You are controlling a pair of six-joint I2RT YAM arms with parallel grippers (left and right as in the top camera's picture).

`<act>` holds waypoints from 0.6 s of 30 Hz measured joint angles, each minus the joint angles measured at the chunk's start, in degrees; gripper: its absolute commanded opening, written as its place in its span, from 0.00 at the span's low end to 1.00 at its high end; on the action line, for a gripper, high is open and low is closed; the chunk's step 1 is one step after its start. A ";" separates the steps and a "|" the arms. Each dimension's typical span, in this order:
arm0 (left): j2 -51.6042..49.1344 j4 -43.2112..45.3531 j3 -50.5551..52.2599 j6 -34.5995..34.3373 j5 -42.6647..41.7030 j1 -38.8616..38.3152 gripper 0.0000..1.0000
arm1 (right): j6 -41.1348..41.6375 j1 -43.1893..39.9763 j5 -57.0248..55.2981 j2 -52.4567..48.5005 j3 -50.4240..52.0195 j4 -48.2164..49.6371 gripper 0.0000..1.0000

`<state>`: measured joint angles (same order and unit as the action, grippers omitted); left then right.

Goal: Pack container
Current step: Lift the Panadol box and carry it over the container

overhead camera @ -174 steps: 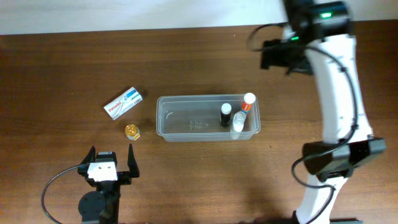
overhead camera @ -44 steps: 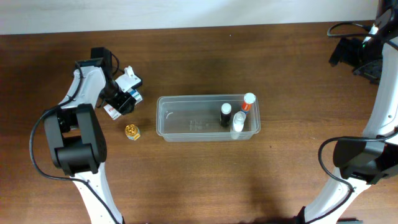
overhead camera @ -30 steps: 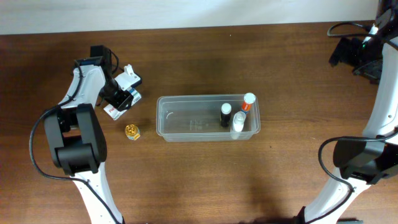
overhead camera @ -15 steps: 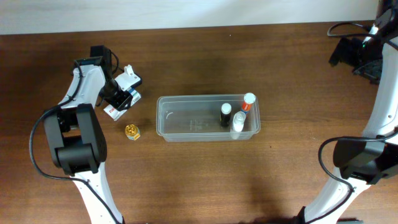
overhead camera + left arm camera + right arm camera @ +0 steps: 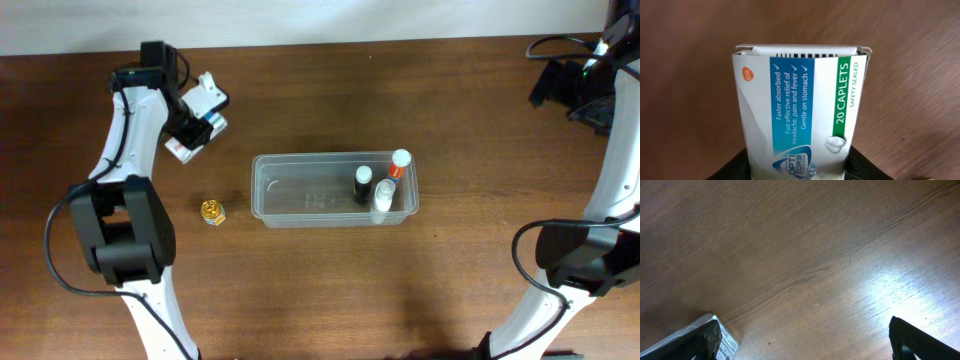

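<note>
Container sits mid-worktop, clear and shallow, long side running left-right. At its right end stand three items: a white-capped black bottle, a clear bottle just right of that one and nearer the front wall, and an orange tube with a white cap against the back right corner. The rest of the container is bare.

A gold jar sits on the worktop just off the container's front left corner, not touching it.

Left pincer is up-left of the container, well apart from it. It is clamped across a caplet box, whose ends stick out past the fingers on both sides. In the left wrist view the box fills the middle, white with a blue panel and a green "20 CAPLETS" strip, barcode end pointing away. Dark fingers press its two long sides at the bottom edge, and the left pincer is closed to the box's width. Wood behind is blurred; can't tell if the box touches the worktop.

Right pincer is far right of the container, beyond its back edge. In the right wrist view the right pincer is spread wide, fingers at the bottom corners, only bare wood between them, holding nothing.
</note>
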<state>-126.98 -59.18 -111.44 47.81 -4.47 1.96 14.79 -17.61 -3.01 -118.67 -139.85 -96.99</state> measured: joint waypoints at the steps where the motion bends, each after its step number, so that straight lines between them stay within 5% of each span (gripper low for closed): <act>1: 0.83 0.00 -0.37 0.00 0.00 -0.57 0.48 | 0.00 0.02 0.00 0.00 0.00 0.00 0.98; 18: 15.72 -8.33 -1.14 0.00 -0.79 -14.67 0.47 | 0.04 0.00 0.00 0.00 0.00 0.00 0.98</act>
<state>-111.26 -67.51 -112.57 47.81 -5.26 -12.71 14.83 -17.61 -3.01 -118.67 -139.85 -96.99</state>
